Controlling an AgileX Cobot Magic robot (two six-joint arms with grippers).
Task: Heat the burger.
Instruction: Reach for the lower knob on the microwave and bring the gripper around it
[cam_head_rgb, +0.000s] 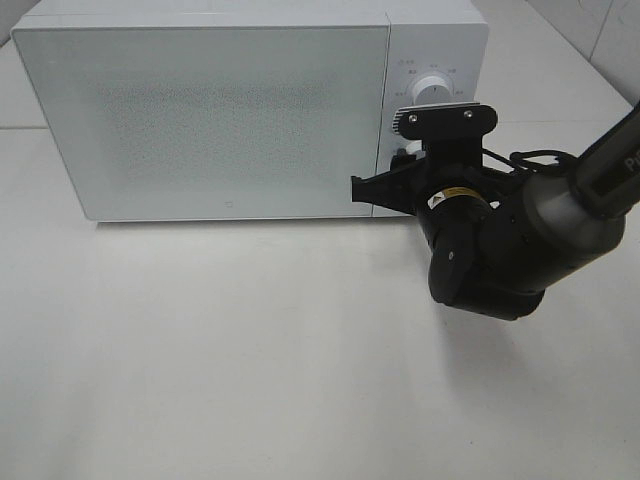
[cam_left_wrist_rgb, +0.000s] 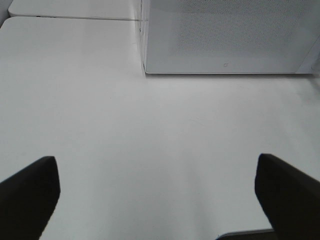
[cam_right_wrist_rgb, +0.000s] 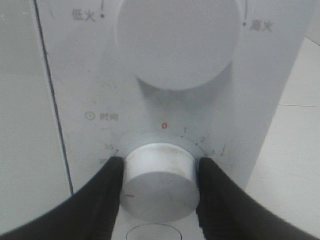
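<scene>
The burger is out of view; the white microwave (cam_head_rgb: 200, 110) stands with its door closed. My right gripper (cam_right_wrist_rgb: 159, 182) is at the control panel. Its two black fingers (cam_right_wrist_rgb: 107, 195) press on either side of the lower timer knob (cam_right_wrist_rgb: 157, 170), so it is shut on that knob. In the high view the right gripper (cam_head_rgb: 408, 165) sits against the panel under the upper knob (cam_head_rgb: 432, 88), with the wrist camera mount hiding its fingertips. My left gripper (cam_left_wrist_rgb: 156, 170) hovers low over bare table in front of the microwave (cam_left_wrist_rgb: 225, 35), open and holding nothing. The high view does not show it.
The larger power knob (cam_right_wrist_rgb: 175, 40) sits right above the timer knob. The right arm (cam_head_rgb: 520, 240) reaches in from the right edge. The white table (cam_head_rgb: 250, 350) spreads out in front of the microwave, and a seam between tabletops runs behind it.
</scene>
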